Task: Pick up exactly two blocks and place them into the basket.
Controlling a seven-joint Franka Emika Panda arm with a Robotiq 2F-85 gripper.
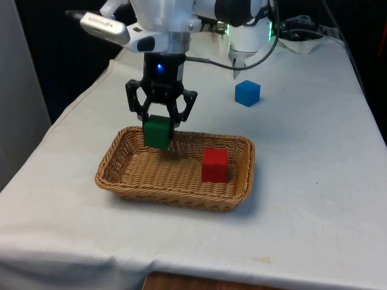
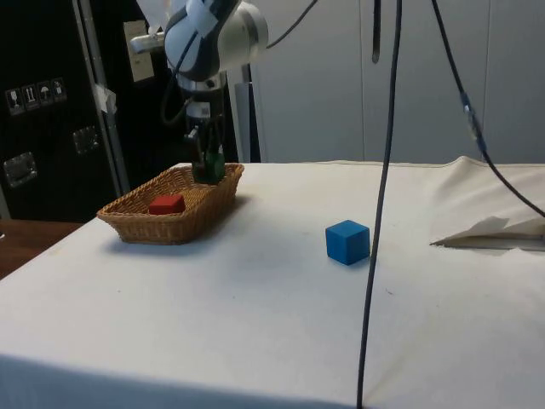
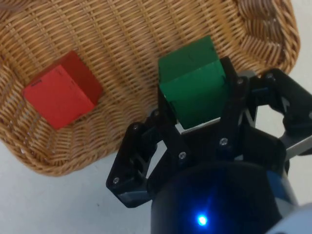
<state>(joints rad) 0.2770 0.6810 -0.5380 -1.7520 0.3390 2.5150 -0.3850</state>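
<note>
A green block [image 1: 158, 132] hangs just above the far left part of the wicker basket [image 1: 121, 180], with my gripper [image 1: 159, 122] shut on it. In the wrist view the green block [image 3: 192, 87] sits squeezed between the two black fingers [image 3: 167, 116], over the basket's woven floor [image 3: 117, 44]. A red block [image 1: 214, 164] lies inside the basket toward the front view's right; the same red block [image 3: 62, 90] rests on the weave beside the held one. In the side view the gripper [image 2: 209, 167] stands over the basket's far end [image 2: 223, 183], with the red block [image 2: 167, 204] nearer.
A blue block [image 1: 247, 93] sits on the white cloth beyond the basket, toward the front view's right; from the side the blue block [image 2: 347, 241] is well apart from the basket. Dark cables [image 2: 383, 170] hang down in the side view.
</note>
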